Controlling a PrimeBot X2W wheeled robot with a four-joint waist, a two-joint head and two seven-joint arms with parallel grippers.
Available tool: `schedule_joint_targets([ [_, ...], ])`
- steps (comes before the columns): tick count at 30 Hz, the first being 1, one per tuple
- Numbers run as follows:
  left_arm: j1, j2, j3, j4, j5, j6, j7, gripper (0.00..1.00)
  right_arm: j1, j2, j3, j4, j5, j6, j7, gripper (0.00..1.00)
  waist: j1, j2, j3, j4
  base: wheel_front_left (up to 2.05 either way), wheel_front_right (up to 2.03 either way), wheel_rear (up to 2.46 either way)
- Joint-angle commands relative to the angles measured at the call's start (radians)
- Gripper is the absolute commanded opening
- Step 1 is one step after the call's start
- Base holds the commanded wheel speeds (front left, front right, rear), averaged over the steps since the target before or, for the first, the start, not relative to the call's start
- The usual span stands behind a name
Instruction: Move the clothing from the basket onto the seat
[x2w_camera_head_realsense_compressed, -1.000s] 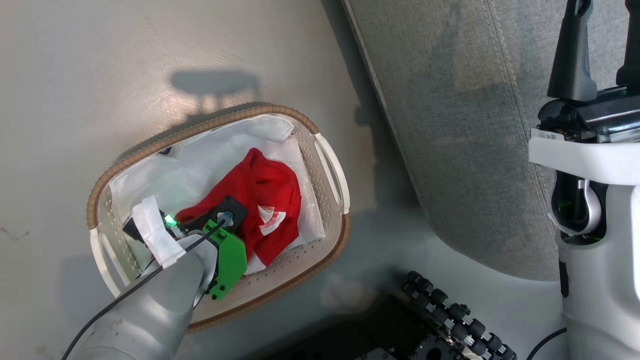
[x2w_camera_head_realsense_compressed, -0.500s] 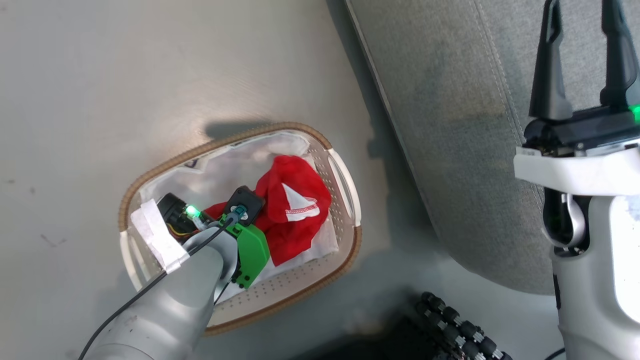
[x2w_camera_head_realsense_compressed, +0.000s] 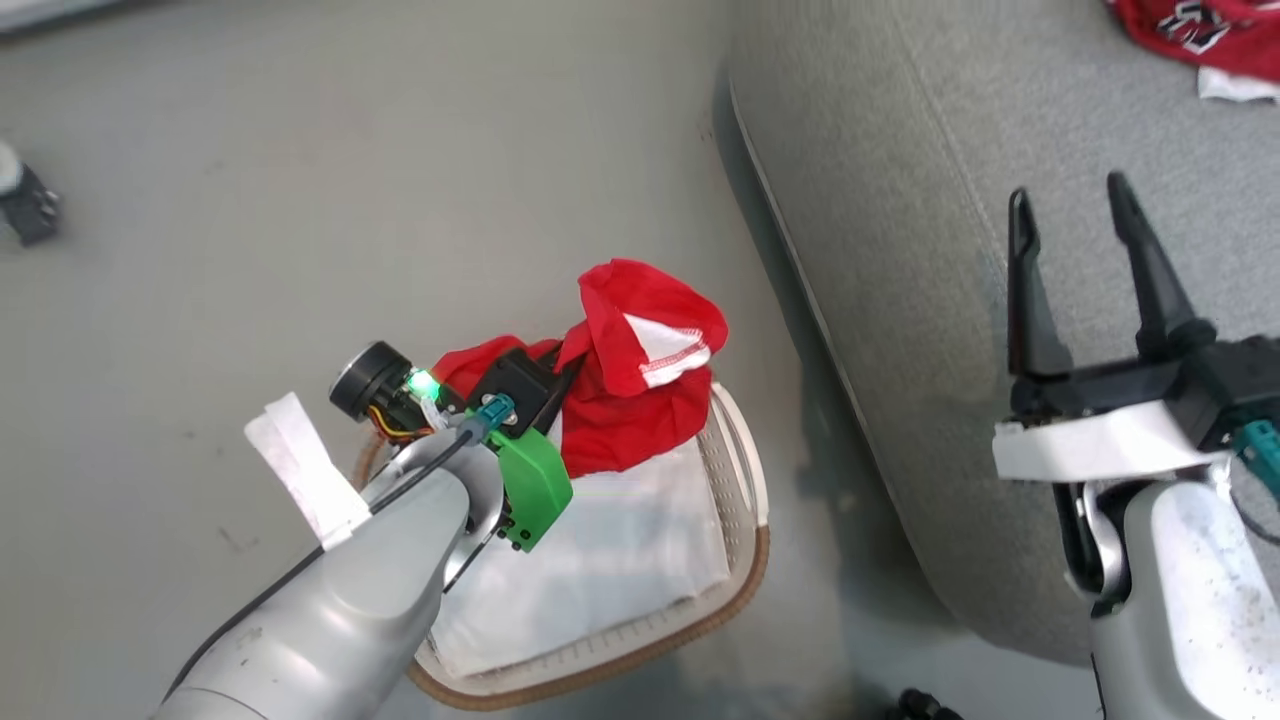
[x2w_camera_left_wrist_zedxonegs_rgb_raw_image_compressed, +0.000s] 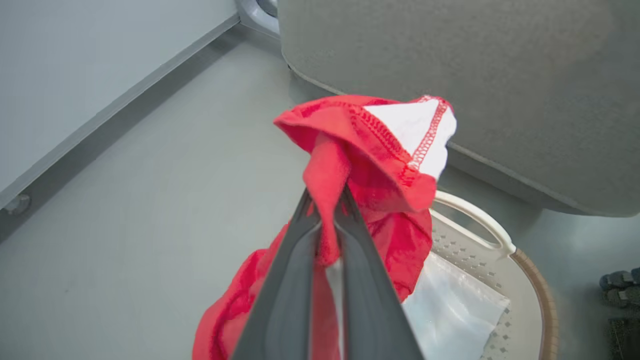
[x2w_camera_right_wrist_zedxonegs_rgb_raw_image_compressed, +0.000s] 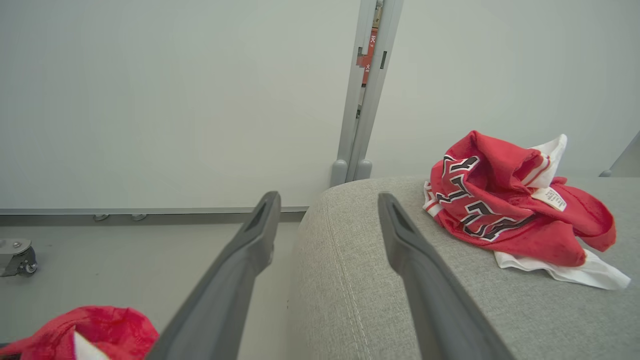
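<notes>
My left gripper (x2w_camera_head_realsense_compressed: 572, 372) is shut on the clothing's red piece (x2w_camera_head_realsense_compressed: 640, 390) with white trim, and that piece hangs bunched above the basket (x2w_camera_head_realsense_compressed: 745, 470). In the left wrist view the two fingers (x2w_camera_left_wrist_zedxonegs_rgb_raw_image_compressed: 300, 240) pinch a fold of the red piece (x2w_camera_left_wrist_zedxonegs_rgb_raw_image_compressed: 380, 165), and the basket's handle (x2w_camera_left_wrist_zedxonegs_rgb_raw_image_compressed: 475, 215) lies below. A red jersey (x2w_camera_right_wrist_zedxonegs_rgb_raw_image_compressed: 500, 200) with black lettering lies on the grey seat (x2w_camera_right_wrist_zedxonegs_rgb_raw_image_compressed: 370, 300), and it shows at the far right in the head view (x2w_camera_head_realsense_compressed: 1190, 30). My right gripper (x2w_camera_head_realsense_compressed: 1070, 200) stands open above the seat (x2w_camera_head_realsense_compressed: 900, 200), holding nothing.
The white liner (x2w_camera_head_realsense_compressed: 620, 550) covers the basket's bottom. The basket stands on grey floor close to the seat's rounded edge. A dark caster (x2w_camera_head_realsense_compressed: 28, 205) sits on the floor at the far left. A pale wall with a grey post (x2w_camera_right_wrist_zedxonegs_rgb_raw_image_compressed: 365, 100) rises behind the seat.
My left gripper has shut on the red piece and raised it out of the basket. The head camera has shifted, bringing the seat's top and the jersey into view. The right gripper stays open.
</notes>
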Motion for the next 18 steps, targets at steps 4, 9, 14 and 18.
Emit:
schedule_joint_targets([
  [4,0.003,0.040,0.011,-0.090,0.005,-0.005,-0.003,0.00,0.064,-0.003,0.002,0.041,-0.015,-0.001,-0.003,1.00,0.0001,0.0000,-0.203,0.084,0.00,0.00,0.00],
  [9,-0.048,0.074,0.003,-0.171,0.016,-0.007,-0.001,0.00,0.107,-0.003,0.020,0.086,-0.026,-0.001,-0.003,1.00,0.0001,0.0000,-0.281,0.100,0.00,0.00,0.00],
  [14,-0.125,0.104,0.002,-0.235,0.016,-0.007,0.016,0.00,0.127,-0.003,0.040,0.127,-0.034,-0.001,-0.003,1.00,0.0001,0.0000,-0.346,0.102,0.00,0.00,0.00],
  [18,-0.186,0.118,0.021,-0.275,0.002,-0.007,0.027,0.00,0.124,-0.003,0.064,0.150,-0.036,-0.001,-0.003,1.00,0.0001,0.0000,-0.381,0.100,0.00,0.00,0.00],
])
